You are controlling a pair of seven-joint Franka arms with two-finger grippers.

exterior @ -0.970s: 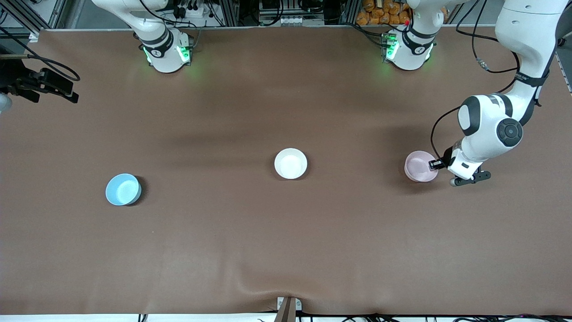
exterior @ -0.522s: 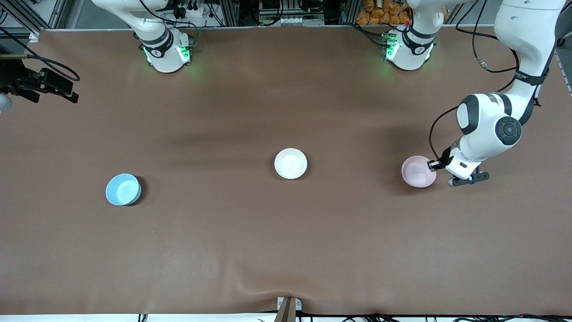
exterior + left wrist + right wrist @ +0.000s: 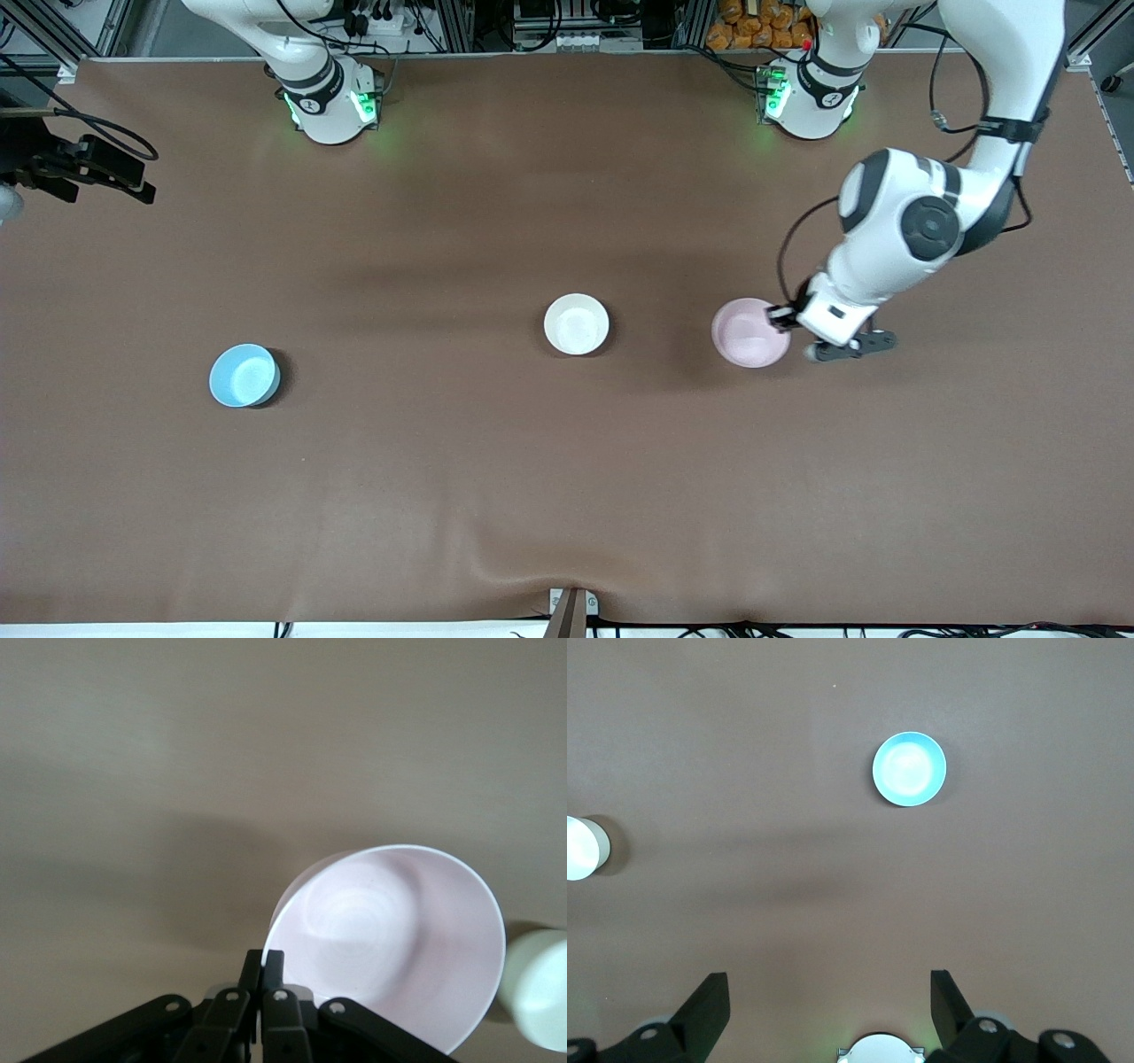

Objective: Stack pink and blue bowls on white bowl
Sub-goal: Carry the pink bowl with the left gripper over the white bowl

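Pale pink bowl (image 3: 749,332), round, plain, smooth glossy inside

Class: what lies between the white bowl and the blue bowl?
Nothing: only bare brown table lies between the round white bowl and the sky-blue bowl, front view.

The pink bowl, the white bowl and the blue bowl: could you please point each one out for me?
pink bowl (image 3: 749,333), front view, inside of the bowl.
white bowl (image 3: 576,324), front view, middle of its inside.
blue bowl (image 3: 909,768), right wrist view, middle of its inside.
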